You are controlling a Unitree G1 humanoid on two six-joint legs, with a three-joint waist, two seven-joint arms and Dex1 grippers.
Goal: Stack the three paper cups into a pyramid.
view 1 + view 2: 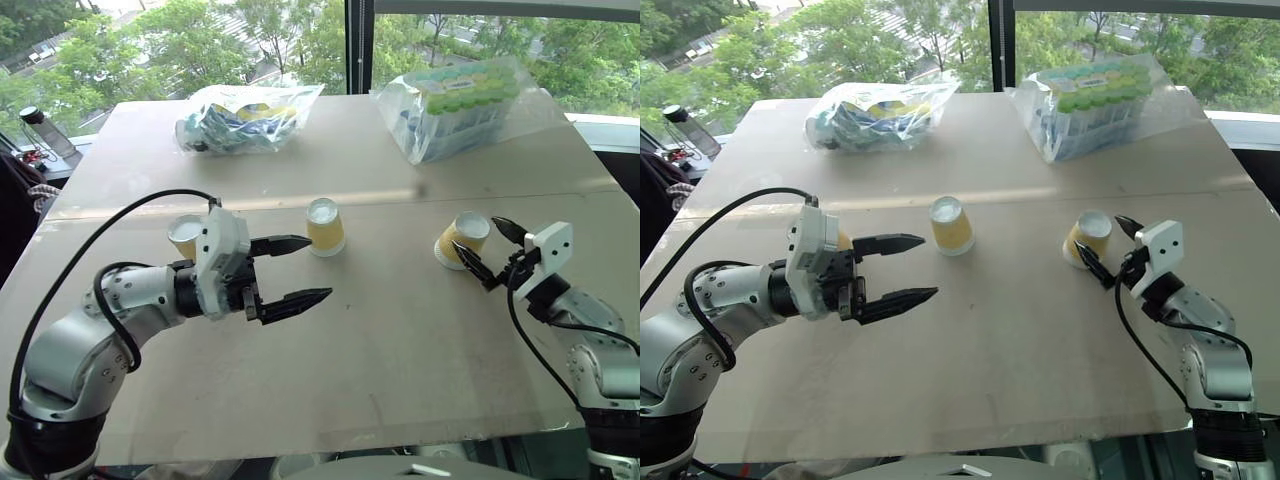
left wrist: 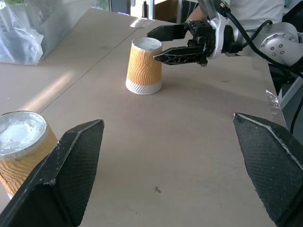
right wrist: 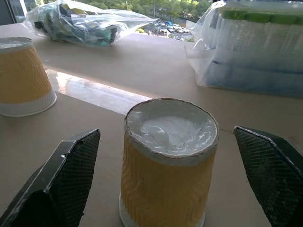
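On the worktop (image 1: 400,340), three cups are standing upside down in a loose row, well apart: left cup (image 1: 184,236), middle cup (image 1: 325,227), right cup (image 1: 463,240). No pyramid is forming yet; nothing is stacked, and no two cups are touching. I am holding my left end effector (image 1: 292,270) wide open and empty, between the left and middle cups. I am bracketing the right cup with my right end effector (image 1: 482,248), jaws spread, not gripping. Remaining, by my judgement: pairing two cups, topping with the third.
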